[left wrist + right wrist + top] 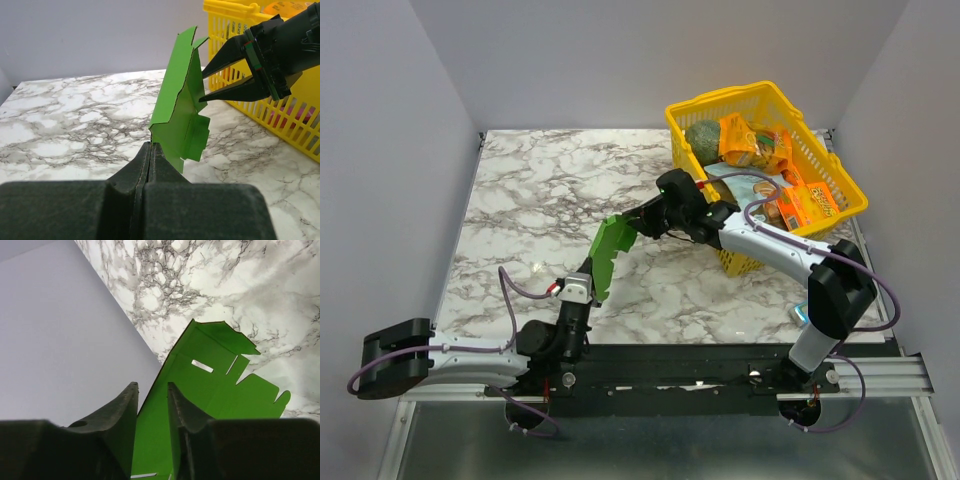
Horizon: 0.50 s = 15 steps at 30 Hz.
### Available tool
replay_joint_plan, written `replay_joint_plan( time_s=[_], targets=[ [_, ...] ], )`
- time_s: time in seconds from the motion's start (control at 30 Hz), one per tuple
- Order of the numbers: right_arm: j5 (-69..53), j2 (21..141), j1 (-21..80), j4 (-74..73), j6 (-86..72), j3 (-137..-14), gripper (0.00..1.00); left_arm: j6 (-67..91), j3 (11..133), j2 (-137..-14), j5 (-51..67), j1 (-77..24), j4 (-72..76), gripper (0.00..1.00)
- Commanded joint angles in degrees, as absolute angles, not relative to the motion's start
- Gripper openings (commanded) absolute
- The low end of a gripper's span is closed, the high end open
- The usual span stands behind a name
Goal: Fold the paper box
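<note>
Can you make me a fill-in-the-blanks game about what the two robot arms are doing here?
1. The left gripper has its jaws shut on the lower edge of the ____ paper box.
2. The right gripper is at the box's upper edge with its jaws ____, a gap showing between them.
3. The plastic basket at the far right of the table is ____.

Missing words: green, open, yellow.
</note>
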<state>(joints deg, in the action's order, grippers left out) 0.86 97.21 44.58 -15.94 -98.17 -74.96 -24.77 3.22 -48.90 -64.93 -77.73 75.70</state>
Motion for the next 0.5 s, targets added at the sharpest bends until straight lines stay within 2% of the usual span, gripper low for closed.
replay_joint_plan(
  time_s=[0.0,0.2,0.47],
  targets=[
    [1.3,98.4,45.4,-17.1,-99.6,-74.8,0.32,-21.2,-3.4,-46.8,-65.0,-78.0,84.1,0.00],
    [0.3,99.6,46.8,-14.9,-99.4,-75.7,0.27,-16.2,-3.3,-42.0,-63.5,-77.8,75.9,0.00],
    [-2.5,100.9,48.1,-8.7,-100.6,-75.1,0.30,-12.8,-4.9,-37.4,-61.7,-77.7,71.1,0.00]
  ],
)
